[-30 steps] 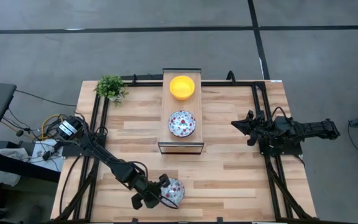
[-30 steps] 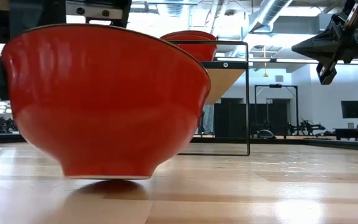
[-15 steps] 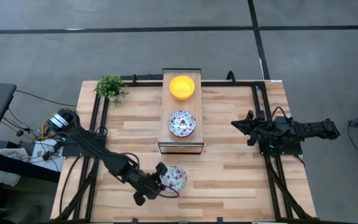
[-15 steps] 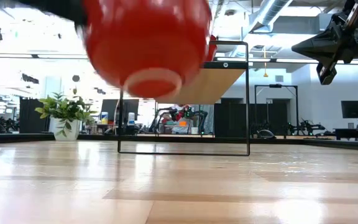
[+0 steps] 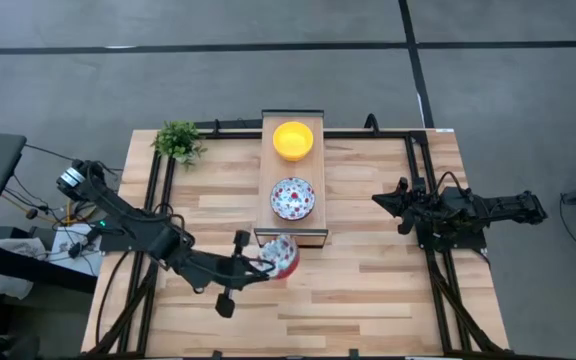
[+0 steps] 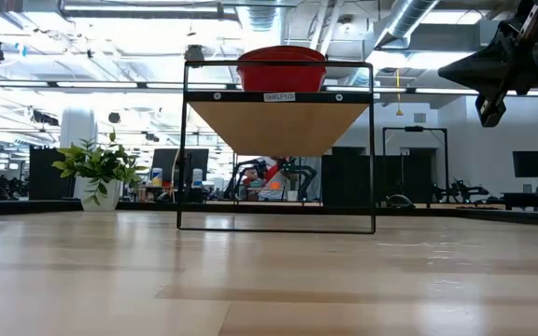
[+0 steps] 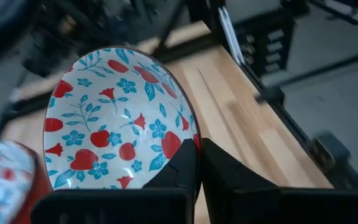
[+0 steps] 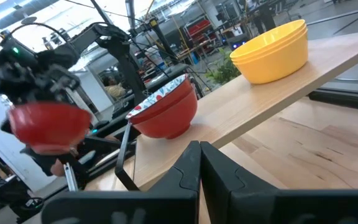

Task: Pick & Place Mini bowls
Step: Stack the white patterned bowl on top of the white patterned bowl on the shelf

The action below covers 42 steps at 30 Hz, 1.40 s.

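Observation:
My left gripper [image 5: 258, 263] is shut on a mini bowl [image 5: 283, 254], white with red-and-blue flowers inside and red outside, in the air at the near end of the raised wooden shelf [image 5: 293, 228]. On the shelf sit another floral bowl [image 5: 293, 198] and yellow bowls [image 5: 293, 140], which appear stacked in the right wrist view [image 8: 272, 43]. The right wrist view also shows the held bowl [image 8: 48, 127] and the shelf's floral bowl [image 8: 166, 109]. My right gripper [image 5: 378, 200] is shut and waits at the table's right side. My left gripper holds the floral bowl by its rim [image 7: 182, 140], one finger [image 7: 182, 168] inside the bowl and one [image 7: 225, 177] outside against the red wall. The fingers come roughly level from the table's left. The bowl is lifted clear of the table and tipped toward its side.
A small green potted plant [image 5: 178, 140] stands at the table's far left corner. The shelf stands on a thin black frame [image 6: 276, 149] with open room beneath it. Black rails [image 5: 158, 200] run along both table sides. Bare wood lies near and right of the shelf.
My left gripper has lifted the floral bowl off the table near its near edge and carried it up and toward the far edge, to the shelf's near end. The bowl has tipped from upright toward its side and has risen out of the low view.

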Available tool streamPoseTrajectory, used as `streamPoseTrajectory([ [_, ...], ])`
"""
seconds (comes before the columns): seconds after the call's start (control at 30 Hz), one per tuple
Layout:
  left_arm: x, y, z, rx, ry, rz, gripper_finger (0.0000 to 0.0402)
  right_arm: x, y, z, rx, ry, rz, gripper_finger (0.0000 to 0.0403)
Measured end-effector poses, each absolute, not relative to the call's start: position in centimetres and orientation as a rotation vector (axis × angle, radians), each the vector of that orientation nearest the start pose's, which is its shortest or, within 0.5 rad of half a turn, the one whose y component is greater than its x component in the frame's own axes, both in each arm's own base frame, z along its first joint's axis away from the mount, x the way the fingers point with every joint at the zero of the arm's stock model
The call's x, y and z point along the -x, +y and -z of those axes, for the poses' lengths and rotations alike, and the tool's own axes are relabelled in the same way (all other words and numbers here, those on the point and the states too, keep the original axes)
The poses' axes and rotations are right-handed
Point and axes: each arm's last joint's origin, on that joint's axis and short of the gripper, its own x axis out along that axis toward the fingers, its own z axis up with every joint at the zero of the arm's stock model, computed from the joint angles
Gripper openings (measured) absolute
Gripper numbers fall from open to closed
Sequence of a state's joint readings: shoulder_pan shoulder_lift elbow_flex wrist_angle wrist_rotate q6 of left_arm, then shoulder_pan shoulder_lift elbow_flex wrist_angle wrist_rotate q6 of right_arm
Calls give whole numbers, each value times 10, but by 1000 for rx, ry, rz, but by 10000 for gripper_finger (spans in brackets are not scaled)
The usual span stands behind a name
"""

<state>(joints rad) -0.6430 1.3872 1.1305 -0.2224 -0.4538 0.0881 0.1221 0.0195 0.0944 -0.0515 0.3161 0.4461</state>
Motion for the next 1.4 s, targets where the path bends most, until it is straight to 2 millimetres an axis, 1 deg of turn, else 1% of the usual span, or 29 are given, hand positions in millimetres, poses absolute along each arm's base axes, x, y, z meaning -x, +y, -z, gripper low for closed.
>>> streamPoseTrajectory([
  [0.07, -255, -174, -329, -342, 366, 173, 9, -92, 2, -189, -450, -66, 186, 0],
  [0.17, -258, -174, -345, -395, 316, 122, 9, -92, 2, -189, -450, -68, 185, 0],
  [0.37, -262, -167, -368, -558, 264, 56, 8, -92, 2, -190, -452, -74, 184, 0],
  [0.47, -268, -156, -379, -633, 250, 6, 8, -91, 2, -190, -452, -76, 184, 0],
  [0.63, -280, -131, -393, -796, 252, -70, 8, -91, 2, -190, -452, -76, 184, 0],
  [0.7, -286, -120, -395, -843, 260, -104, 8, -92, 2, -190, -452, -76, 184, 0],
  [0.8, -292, -104, -395, -856, 285, -152, 8, -92, 2, -190, -452, -75, 184, 0],
  [0.9, -295, -96, -395, -851, 298, -182, 8, -92, 2, -190, -451, -72, 185, 0],
  [1.4, -295, -96, -394, -851, 297, -177, 8, -92, 2, -189, -450, -68, 185, 0],
])
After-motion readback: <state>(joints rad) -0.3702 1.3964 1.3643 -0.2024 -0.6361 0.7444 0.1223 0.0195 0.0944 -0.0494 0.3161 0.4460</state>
